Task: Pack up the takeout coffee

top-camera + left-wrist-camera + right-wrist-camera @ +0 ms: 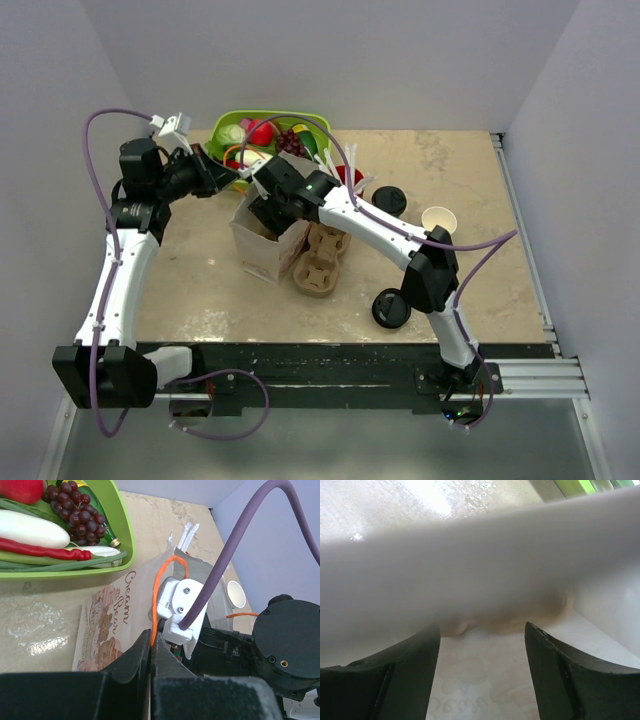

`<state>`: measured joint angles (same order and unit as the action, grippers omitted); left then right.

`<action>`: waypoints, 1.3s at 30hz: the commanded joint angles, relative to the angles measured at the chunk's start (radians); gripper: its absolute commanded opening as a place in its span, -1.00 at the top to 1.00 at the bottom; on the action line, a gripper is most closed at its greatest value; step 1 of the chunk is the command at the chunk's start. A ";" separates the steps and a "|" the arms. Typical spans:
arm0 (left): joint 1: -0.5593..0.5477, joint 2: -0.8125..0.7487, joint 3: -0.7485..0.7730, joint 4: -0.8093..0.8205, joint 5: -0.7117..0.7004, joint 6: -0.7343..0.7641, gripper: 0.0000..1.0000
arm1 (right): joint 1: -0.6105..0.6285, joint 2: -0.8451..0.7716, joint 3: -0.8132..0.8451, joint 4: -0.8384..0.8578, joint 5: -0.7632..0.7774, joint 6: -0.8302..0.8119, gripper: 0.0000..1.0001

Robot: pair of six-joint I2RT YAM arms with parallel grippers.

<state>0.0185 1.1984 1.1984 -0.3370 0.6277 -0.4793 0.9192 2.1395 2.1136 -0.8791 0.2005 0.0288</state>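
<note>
Right gripper point(482, 630) is held wide open, empty, inside the paper bag point(262, 245); the lidless coffee cup point(437, 218) is seen upright, well off to its right.

Tabletop point(460, 165): beige, mottled, faint sheen under glare; paper bag point(107, 625): white printed paper, smooth, lightly creased; cup carrier point(318, 265): brown moulded cardboard, matt, rough; basket point(122, 527): glossy green plastic; near lid point(391, 308): black plastic, dull; paper cup point(438, 219): white matt interior.
</note>
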 commanded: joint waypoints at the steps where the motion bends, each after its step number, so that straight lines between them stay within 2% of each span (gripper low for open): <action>1: -0.003 -0.033 0.000 0.044 0.035 -0.010 1.00 | 0.000 -0.019 0.028 -0.011 0.037 0.026 -0.46; 4: -0.006 -0.031 -0.002 0.044 0.040 -0.010 1.00 | 0.000 -0.030 0.032 0.002 0.031 0.029 -0.51; 5: -0.006 -0.033 -0.003 0.046 0.040 -0.008 1.00 | 0.001 -0.035 0.034 0.011 0.024 0.033 -0.58; 13: -0.006 -0.040 -0.025 0.058 0.043 -0.013 1.00 | 0.000 -0.111 0.083 0.074 0.039 0.082 -0.67; 15: -0.006 -0.039 -0.029 0.055 0.021 -0.012 1.00 | 0.000 -0.128 0.095 0.091 0.043 0.088 -0.79; 17: -0.006 -0.042 -0.031 0.046 0.018 -0.004 1.00 | 0.000 -0.158 0.086 0.118 0.048 0.094 -0.83; 18: -0.006 -0.045 -0.034 0.044 0.020 -0.004 1.00 | -0.002 -0.165 0.086 0.124 0.051 0.094 -0.92; 20: -0.006 -0.048 -0.040 0.046 0.021 -0.002 1.00 | 0.000 -0.177 0.091 0.118 0.054 0.097 -0.96; 39: -0.006 -0.066 -0.039 0.019 0.009 0.033 1.00 | 0.000 -0.207 0.100 0.111 0.043 0.089 -0.96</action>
<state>0.0166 1.1618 1.1633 -0.3302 0.6430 -0.4622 0.9192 1.9636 2.1693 -0.7937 0.2436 0.1158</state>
